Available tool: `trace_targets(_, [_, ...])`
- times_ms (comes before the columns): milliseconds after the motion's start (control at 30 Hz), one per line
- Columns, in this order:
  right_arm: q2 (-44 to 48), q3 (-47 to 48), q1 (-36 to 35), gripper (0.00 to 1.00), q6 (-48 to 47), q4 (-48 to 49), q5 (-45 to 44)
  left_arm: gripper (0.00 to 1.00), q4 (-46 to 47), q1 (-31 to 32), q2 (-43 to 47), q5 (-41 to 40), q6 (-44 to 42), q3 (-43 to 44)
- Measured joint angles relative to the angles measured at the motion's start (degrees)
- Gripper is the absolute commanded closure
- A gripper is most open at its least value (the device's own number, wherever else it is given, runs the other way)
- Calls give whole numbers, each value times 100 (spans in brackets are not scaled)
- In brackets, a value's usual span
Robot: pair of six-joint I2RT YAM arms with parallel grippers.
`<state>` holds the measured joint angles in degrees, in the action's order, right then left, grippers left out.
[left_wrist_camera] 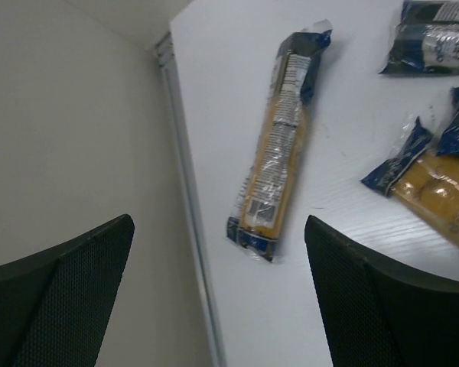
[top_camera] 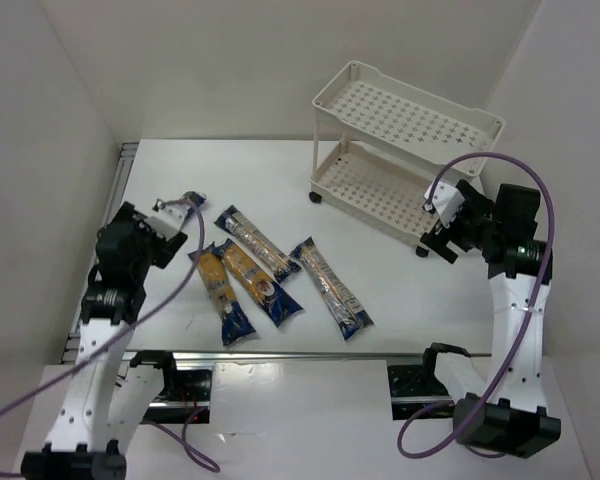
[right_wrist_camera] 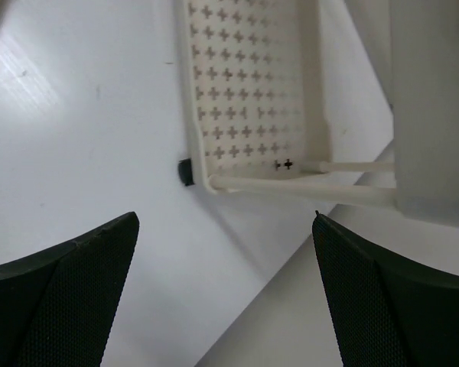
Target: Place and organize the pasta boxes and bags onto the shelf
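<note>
The left gripper (left_wrist_camera: pixel 218 225) hovers with jaws spread wide and empty over a long narrow plastic spaghetti packet (left_wrist_camera: pixel 279 145) with dark blue ends and a yellow-orange middle. It lies flat on the white table (left_wrist_camera: pixel 352 107), running straight ahead from the jaws, its near end between them and closer to the right finger. The step looks like picking up this packet: shift slightly right to centre it, reach forward to its middle so it lifts level, then close across the narrow width, avoiding the table edge left of the jaws. Four other packets (top_camera: pixel 260 285) lie further right. The right gripper (right_wrist_camera: pixel 226 222), also open and empty, hangs with the cream-white perforated plastic shelf (right_wrist_camera: pixel 252 92) just ahead of its jaws.
</note>
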<state>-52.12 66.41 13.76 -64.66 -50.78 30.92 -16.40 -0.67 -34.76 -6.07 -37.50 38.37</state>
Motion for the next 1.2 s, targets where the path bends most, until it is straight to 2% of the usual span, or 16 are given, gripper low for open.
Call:
trace_targets(100, [-393,431,0,1,74,-590,-31,1,-315,0,-1019,90,612,686])
trace_targets(167, [-647,1167,0,1,452,-697,-2,1,-455,2,-1320,90,894,885])
trace_targets(400, [-1759,4179,0,1,2597,184,501,1,-608,-271,-2299,76,1578,1447])
trace_targets(467, [-2140,4778,-262,1,3099,332,330,1,-636,-378,-2524,74,1788,1589])
trace_targets(533, [-2529,5215,-1204,1,3357,658,-605,1,-732,-446,-2712,44,1963,1740])
trace_targets(633, [-3136,5093,-3740,1,3012,1388,-3080,1,-876,-501,-2968,-13,2118,1956])
trace_targets(667, [-3501,5123,-4336,1,2977,1480,-3440,1,-944,-525,-3042,-24,2140,2033])
trace_targets(733, [-4325,5375,-5066,1,3069,1388,-3836,1,-1064,-568,-3150,-57,2203,2166])
trace_targets(833, [-5283,5764,-5455,1,3491,1073,-3936,1,-1250,-667,-3185,-90,2315,2286])
trace_targets(933, [-5462,5447,-5565,1,4127,859,-3591,1,-1432,-815,-3182,-55,2426,2321])
trace_targets(1000, [-5289,4878,-5578,1,4559,894,-3335,1,-1580,-951,-3185,31,2474,2321])
trace_targets(1200, [-5064,2288,-5578,1,5440,1193,-2942,1,-1744,-1132,-3171,247,2695,2133])
